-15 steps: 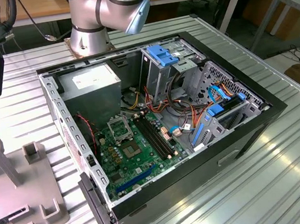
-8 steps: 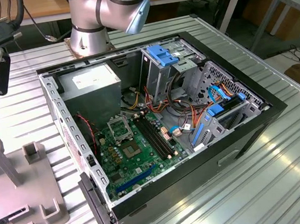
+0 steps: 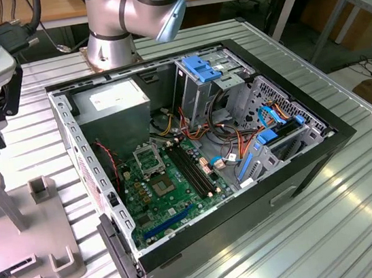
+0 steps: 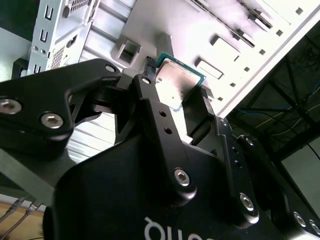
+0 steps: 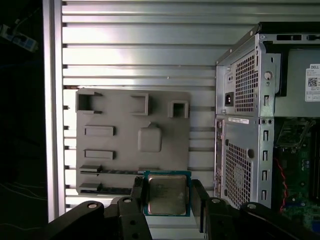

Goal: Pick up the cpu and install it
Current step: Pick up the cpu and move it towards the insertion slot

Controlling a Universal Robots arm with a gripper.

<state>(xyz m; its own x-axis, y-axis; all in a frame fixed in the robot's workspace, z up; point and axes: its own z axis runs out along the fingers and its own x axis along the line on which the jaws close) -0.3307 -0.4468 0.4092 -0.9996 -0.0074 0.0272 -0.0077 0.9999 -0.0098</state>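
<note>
The gripper (image 5: 166, 183) pinches the cpu (image 5: 166, 195): one finger (image 5: 138, 196) presses each of two opposite edges, so the chip sits squarely between the jaws with its pale metal face turned up toward the wrist. Being square, it has no long axis to favour. Just beyond the fingertips lies the grey fixture tray (image 5: 125, 120) on the slatted table (image 5: 150, 50). The open socket (image 3: 147, 159) lies well apart from the jaws, sideways and past the near wall of the computer case (image 3: 323, 141), down on the green motherboard (image 3: 179, 194). The gripper points downward outside the case, while the arm (image 3: 122, 17) rises from behind it.
</note>
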